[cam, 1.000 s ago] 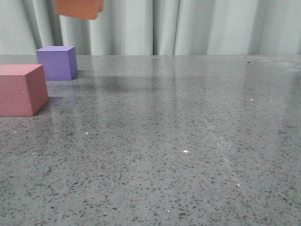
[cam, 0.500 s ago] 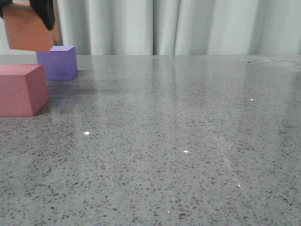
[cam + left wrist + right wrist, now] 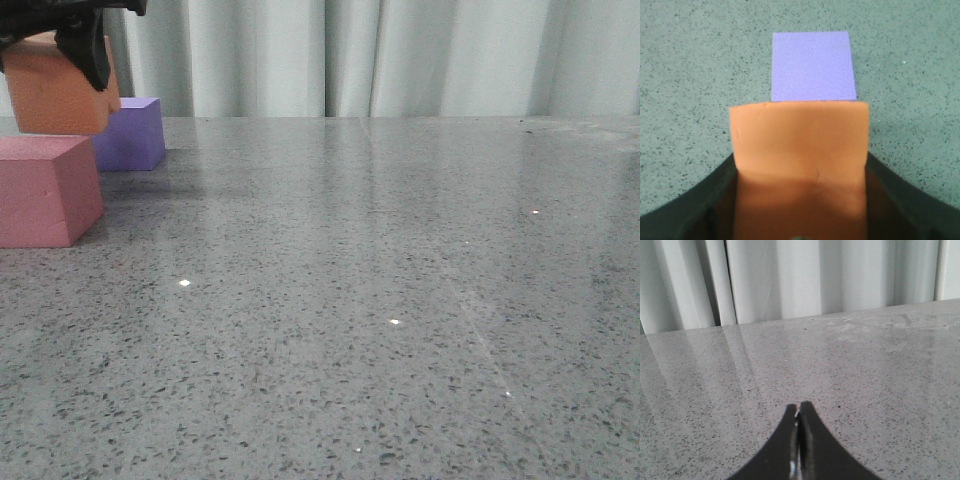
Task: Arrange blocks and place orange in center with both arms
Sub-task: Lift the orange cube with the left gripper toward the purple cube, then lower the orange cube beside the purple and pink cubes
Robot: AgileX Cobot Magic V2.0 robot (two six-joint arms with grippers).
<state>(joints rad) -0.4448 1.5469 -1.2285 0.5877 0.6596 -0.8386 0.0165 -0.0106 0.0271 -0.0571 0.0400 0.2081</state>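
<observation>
My left gripper [image 3: 55,40] is shut on the orange cube [image 3: 55,95] and holds it at the far left, between the pink-red cube [image 3: 45,190] in front and the purple cube [image 3: 135,132] behind. In the left wrist view the orange cube [image 3: 800,150] sits between my black fingers [image 3: 690,200], with the purple cube [image 3: 812,65] just beyond it. The pink-red cube is hidden in that view. My right gripper [image 3: 799,410] is shut and empty over bare table. It does not show in the front view.
The grey speckled table [image 3: 380,280] runs to a pale curtain [image 3: 400,55] at the back. The cubes sit near the table's left side.
The left gripper has carried the orange cube leftward and down, from the top edge of the view to just above the gap between the pink-red and purple cubes.
</observation>
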